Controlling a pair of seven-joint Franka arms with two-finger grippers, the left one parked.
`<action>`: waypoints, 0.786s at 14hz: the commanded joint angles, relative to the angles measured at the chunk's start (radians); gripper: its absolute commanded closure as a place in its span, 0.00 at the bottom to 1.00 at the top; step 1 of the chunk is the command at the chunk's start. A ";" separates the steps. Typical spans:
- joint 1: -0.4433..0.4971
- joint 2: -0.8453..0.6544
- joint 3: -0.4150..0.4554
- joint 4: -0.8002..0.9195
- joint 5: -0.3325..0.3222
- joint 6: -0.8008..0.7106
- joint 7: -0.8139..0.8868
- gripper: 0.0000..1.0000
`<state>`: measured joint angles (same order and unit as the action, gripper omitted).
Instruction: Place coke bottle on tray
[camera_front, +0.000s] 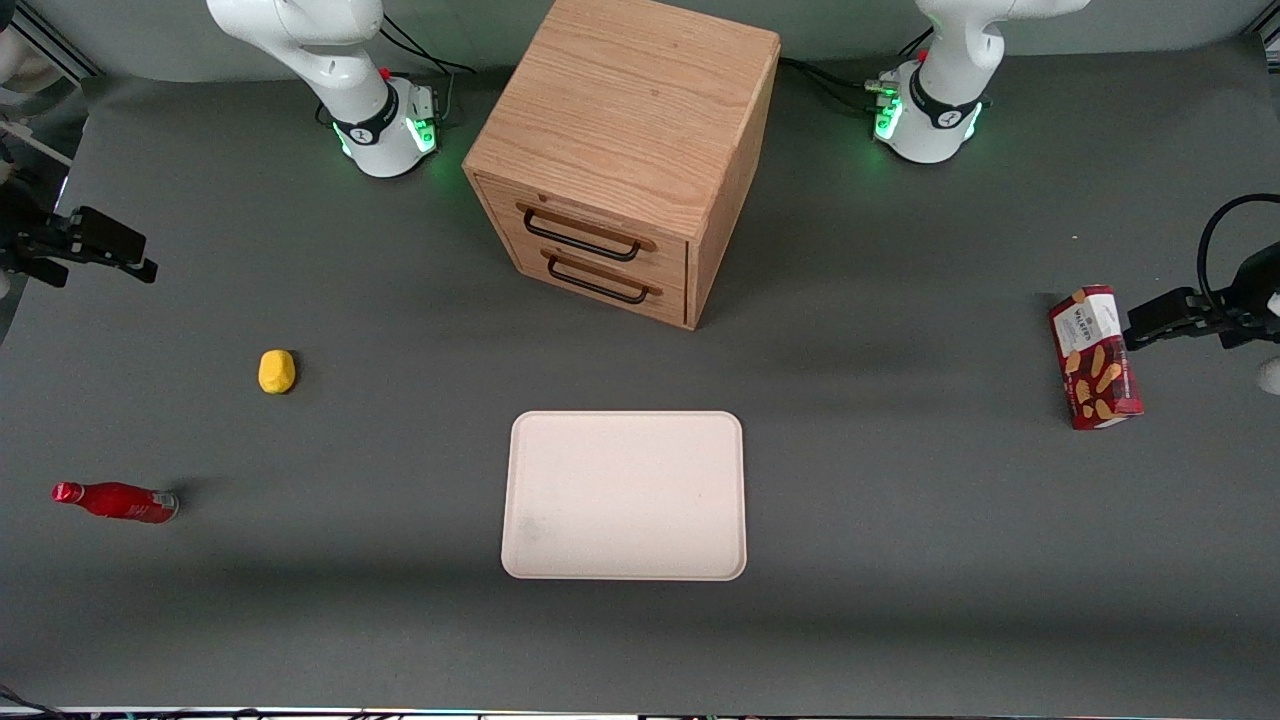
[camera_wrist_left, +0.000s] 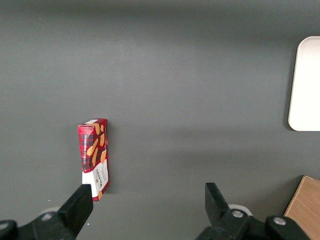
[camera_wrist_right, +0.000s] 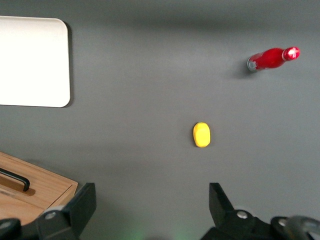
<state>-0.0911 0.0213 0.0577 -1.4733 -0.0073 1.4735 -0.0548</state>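
The coke bottle (camera_front: 115, 501) is lying at the working arm's end of the table, well apart from the tray (camera_front: 625, 495); the gripper (camera_front: 95, 245) is hovering above that end.

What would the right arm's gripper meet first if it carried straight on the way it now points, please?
Probably the bare table: in the wrist view the yellow object lies to one side of the open gripper fingers' line. The coke bottle sits off to one side. Depth is uncertain.
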 joint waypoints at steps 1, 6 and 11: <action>-0.064 0.107 0.001 0.132 -0.020 -0.015 -0.104 0.00; -0.183 0.299 -0.004 0.365 -0.019 -0.050 -0.309 0.00; -0.297 0.503 0.001 0.597 -0.017 -0.044 -0.487 0.00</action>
<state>-0.3570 0.4165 0.0455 -1.0301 -0.0101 1.4678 -0.4844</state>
